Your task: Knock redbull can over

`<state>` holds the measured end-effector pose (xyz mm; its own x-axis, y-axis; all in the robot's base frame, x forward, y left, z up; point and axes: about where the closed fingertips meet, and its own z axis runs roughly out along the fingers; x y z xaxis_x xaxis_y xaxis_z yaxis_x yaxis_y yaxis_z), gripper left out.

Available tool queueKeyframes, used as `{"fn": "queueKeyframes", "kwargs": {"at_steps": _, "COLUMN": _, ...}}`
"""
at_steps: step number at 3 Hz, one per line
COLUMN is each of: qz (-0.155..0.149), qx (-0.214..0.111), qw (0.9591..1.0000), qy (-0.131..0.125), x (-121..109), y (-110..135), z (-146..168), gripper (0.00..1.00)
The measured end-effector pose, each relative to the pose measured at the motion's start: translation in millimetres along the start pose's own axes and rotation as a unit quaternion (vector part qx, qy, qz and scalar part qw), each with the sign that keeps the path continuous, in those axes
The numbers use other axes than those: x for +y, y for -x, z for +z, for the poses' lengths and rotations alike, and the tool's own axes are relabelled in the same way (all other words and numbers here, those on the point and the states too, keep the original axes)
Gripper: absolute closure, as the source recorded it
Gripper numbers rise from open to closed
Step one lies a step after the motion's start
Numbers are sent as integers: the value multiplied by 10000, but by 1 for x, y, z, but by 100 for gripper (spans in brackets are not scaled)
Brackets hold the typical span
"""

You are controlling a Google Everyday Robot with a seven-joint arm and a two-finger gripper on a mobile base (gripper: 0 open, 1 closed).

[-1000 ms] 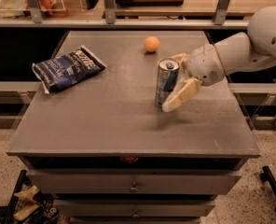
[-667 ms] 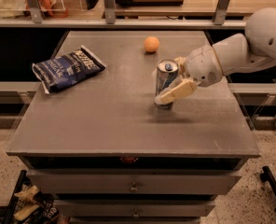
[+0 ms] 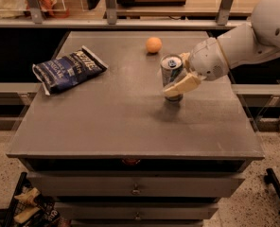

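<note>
Standing upright, the redbull can [image 3: 170, 66] touches the end effector [image 3: 177, 75]; grip cannot be told.

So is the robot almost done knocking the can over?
Not quite. Done: the gripper is at the redbull can, right against its side on the table. In hand: closing the gripper around the can, it seems. Left: the tipping itself, since the can stands on its base rather than lying down. The chip bag and orange ball sit apart from it.
</note>
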<state>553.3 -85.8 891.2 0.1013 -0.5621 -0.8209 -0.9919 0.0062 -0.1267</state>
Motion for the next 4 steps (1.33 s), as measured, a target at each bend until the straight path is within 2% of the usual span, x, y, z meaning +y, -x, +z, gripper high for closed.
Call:
{"fn": "queueKeyframes", "kwargs": {"at_steps": 1, "qz": -591, "qx": 663, "qw": 9957, "qy": -278, "x": -17, "y": 12, "z": -17, "gripper": 100}}
{"fn": "queueKeyframes", "kwargs": {"at_steps": 2, "qz": -1633, "qx": 1576, "qw": 9730, "qy": -410, "x": -29, "y": 28, "z": -25, "gripper": 100}}
{"fn": "queueKeyframes", "kwargs": {"at_steps": 3, "qz": -2936, "qx": 2427, "qw": 9245, "qy": -160, "x": -20, "y": 43, "z": -11, "gripper": 100}}
{"fn": "queueKeyframes", "kwargs": {"at_steps": 4, "qz": -4094, "qx": 3186, "qw": 8531, "qy": 550, "x": 9, "y": 37, "z": 21, "gripper": 100}}
